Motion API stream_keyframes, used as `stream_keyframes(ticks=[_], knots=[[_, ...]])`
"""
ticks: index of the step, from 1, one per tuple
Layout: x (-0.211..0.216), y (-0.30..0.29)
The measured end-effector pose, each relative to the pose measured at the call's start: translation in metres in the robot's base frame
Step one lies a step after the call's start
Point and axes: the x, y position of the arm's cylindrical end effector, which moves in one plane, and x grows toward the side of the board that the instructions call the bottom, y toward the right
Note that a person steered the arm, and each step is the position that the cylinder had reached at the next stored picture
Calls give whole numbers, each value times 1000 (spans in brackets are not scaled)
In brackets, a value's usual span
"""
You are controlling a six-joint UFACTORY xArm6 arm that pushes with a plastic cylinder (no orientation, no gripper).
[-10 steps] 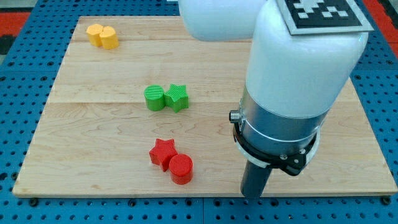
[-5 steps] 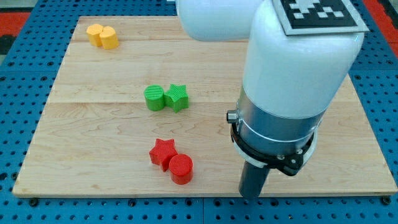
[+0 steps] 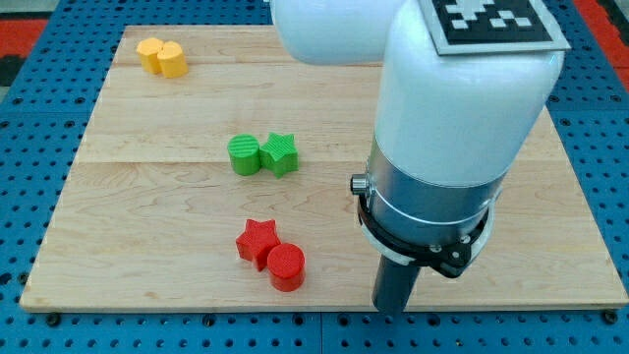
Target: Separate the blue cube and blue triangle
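Neither the blue cube nor the blue triangle shows in the camera view; the white arm covers the board's right part and may hide them. My tip (image 3: pixel 390 312) is at the board's bottom edge, right of centre. It stands well to the right of the red cylinder (image 3: pixel 287 266) and the red star (image 3: pixel 257 241), touching no visible block.
A green cylinder (image 3: pixel 244 154) touches a green star (image 3: pixel 280 152) at mid-board. Two yellow blocks (image 3: pixel 162 56) sit together at the top left corner. The wooden board (image 3: pixel 147 197) lies on a blue pegboard surface (image 3: pixel 29 197).
My tip and the arm have shifted slightly toward the view's left. No block has moved.
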Motion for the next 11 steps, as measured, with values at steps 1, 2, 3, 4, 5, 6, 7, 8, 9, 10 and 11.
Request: stream_keyframes(ticks=[1, 2, 3, 4, 5, 6, 7, 8, 9, 10, 11], knots=[[0, 0], [0, 0], [0, -3], [0, -7], [0, -8], [-10, -7], [-50, 2], [-91, 2], [-116, 43], [-148, 63], [-171, 53]])
